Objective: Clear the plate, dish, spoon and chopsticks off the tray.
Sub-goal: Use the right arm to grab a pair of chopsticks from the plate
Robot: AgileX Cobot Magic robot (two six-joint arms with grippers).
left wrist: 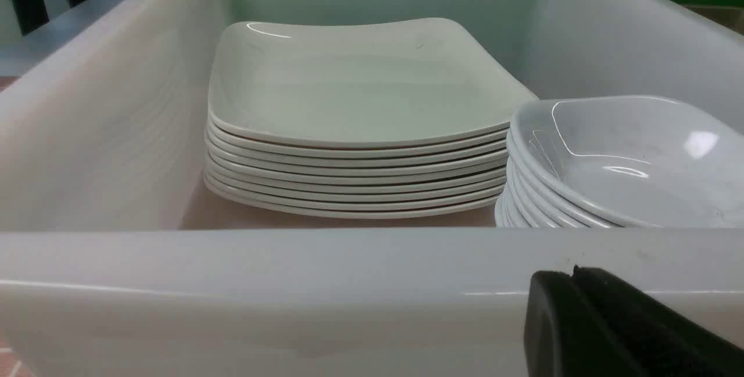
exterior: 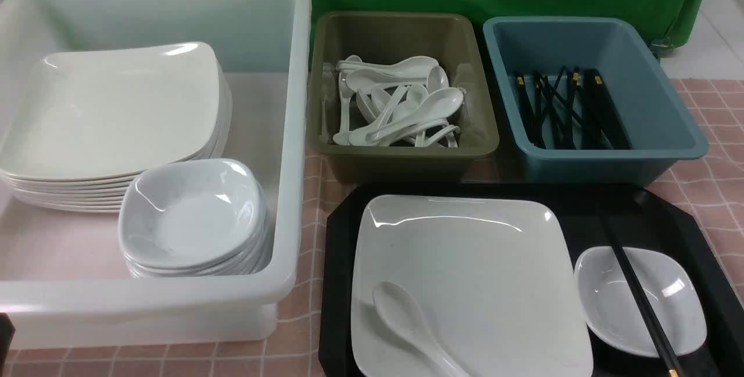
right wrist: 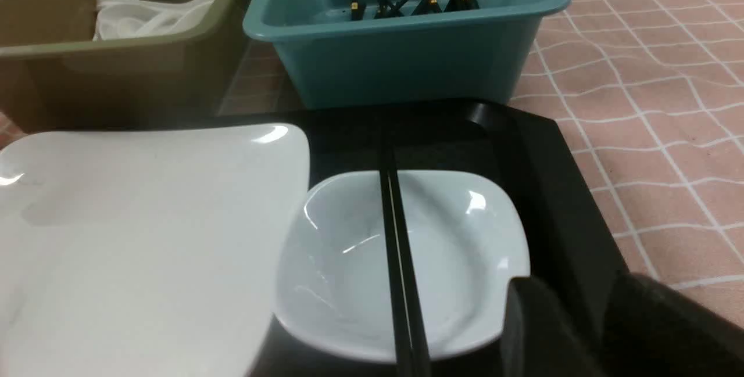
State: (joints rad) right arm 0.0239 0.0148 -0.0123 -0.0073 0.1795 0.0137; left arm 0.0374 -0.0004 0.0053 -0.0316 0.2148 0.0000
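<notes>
Chopsticks (right wrist: pixel 401 261) first: thin, light, stiff, probably slick.
They lie across the dish (right wrist: pixel 465 284) on the tray (right wrist: pixel 540 150). My right gripper (right wrist: pixel 598 313) stands apart and empty, my left gripper (left wrist: pixel 572 278) pressed together. I'd pinch both sticks over the dish's hollow.

The chopsticks (exterior: pixel 639 301) lie across the dish (exterior: pixel 604 298), barring its hollow, while the spoon (exterior: pixel 407 319) takes only the plate's (exterior: pixel 476 261) near-left corner.

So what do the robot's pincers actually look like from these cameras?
Only their tips show, in the wrist views. The left pincer is matte black, thick and blocky with rounded corners and a slightly textured surface. The right pincer is the same plain black, blurred because it sits so close to the lens. No cables or markings show on either.
</notes>
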